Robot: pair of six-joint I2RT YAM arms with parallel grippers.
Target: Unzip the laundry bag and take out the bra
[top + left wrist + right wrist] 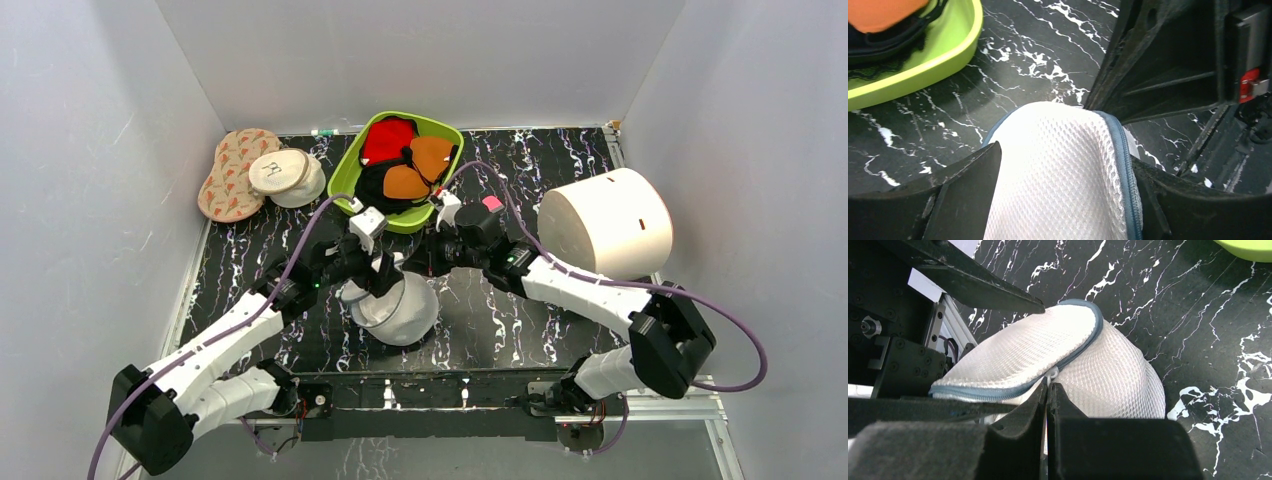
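Note:
The laundry bag (402,312), a white mesh dome with a grey-blue zipper rim, lies on the black marbled table between both arms. Its upper flap (1023,347) is lifted along the partly open zipper. My left gripper (1066,155) is open, with one finger on each side of that flap (1058,170); from above it (385,285) is at the bag's top. My right gripper (1048,386) is shut on the small white zipper pull (1052,374) at the seam, coming in from the right (418,268). The bra is hidden.
A lime green tray (440,190) with red, orange and black garments stands just behind the bag. A large white cylinder (605,222) is at the right. A cream round cap (280,172) and patterned pads (232,172) lie at the back left. Grey walls enclose the table.

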